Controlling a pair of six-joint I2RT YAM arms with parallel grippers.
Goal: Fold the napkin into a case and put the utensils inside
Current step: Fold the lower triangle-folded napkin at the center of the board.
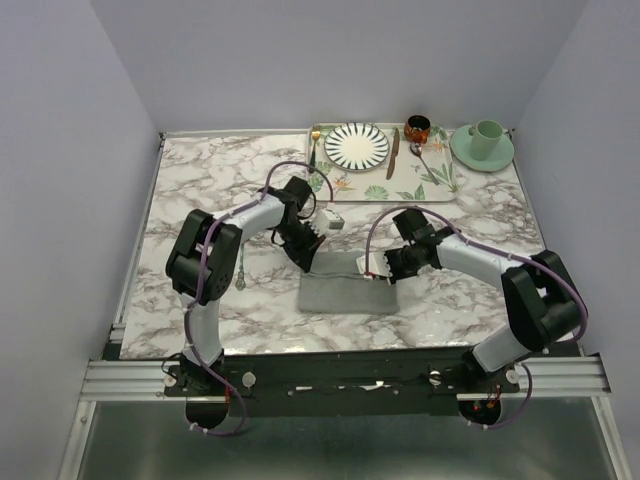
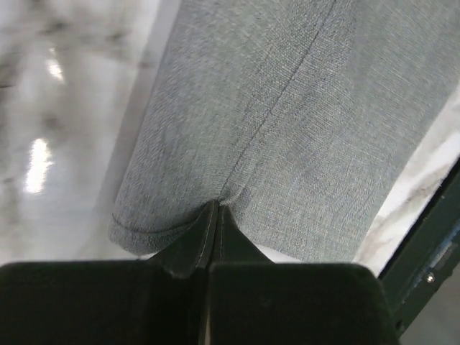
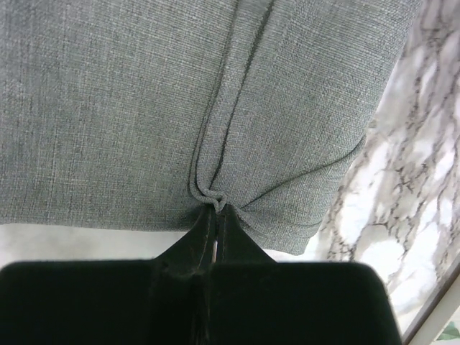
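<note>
The grey napkin (image 1: 345,296) lies on the marble table as a folded rectangle between my two arms. My left gripper (image 1: 309,268) is shut on its far left edge; in the left wrist view the closed tips (image 2: 218,209) pinch the napkin (image 2: 287,122) at a fold line. My right gripper (image 1: 379,274) is shut on the far right edge, and the right wrist view shows the napkin (image 3: 129,100) bunched into a small pucker at the closed tips (image 3: 216,209). A gold fork (image 1: 315,143) lies on the tray left of the plate.
At the back stands a leaf-patterned tray (image 1: 440,186) with a striped plate (image 1: 357,145), a brown-handled knife (image 1: 393,153) and another utensil (image 1: 419,156). A dark cup (image 1: 417,127) stands on it and a green cup on a saucer (image 1: 484,143) stands beside it. A thin piece (image 1: 240,277) lies by the left arm.
</note>
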